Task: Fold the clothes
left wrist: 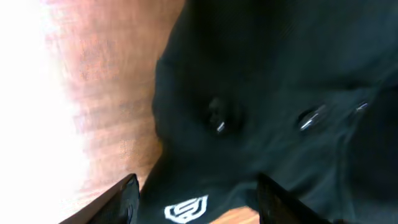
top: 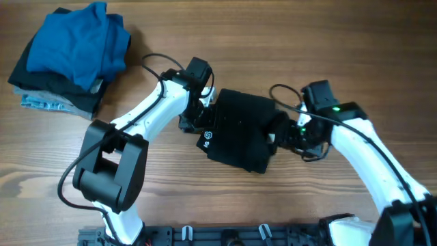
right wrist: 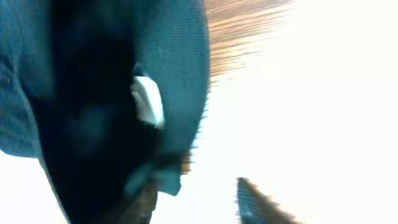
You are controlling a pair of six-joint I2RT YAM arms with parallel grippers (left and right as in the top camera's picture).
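Note:
The black shirt [top: 239, 126] lies folded into a compact bundle at the table's middle, its white logo [top: 207, 141] at the front left corner. My left gripper [top: 194, 121] is at the bundle's left edge. In the left wrist view its fingers [left wrist: 199, 202] are spread apart, with the shirt [left wrist: 267, 93] and logo [left wrist: 186, 210] between them. My right gripper [top: 281, 133] is at the bundle's right edge. The right wrist view is blurred and overexposed. It shows the fingers [right wrist: 199, 202] apart beside the fabric [right wrist: 93, 93] and its white neck label [right wrist: 147, 99].
A stack of folded clothes sits at the back left: a bright blue garment [top: 78, 41] on top and a pale blue-grey one [top: 41, 102] at the bottom. The wooden table [top: 68, 171] surrounds the bundle. A black rail [top: 225, 236] runs along the front edge.

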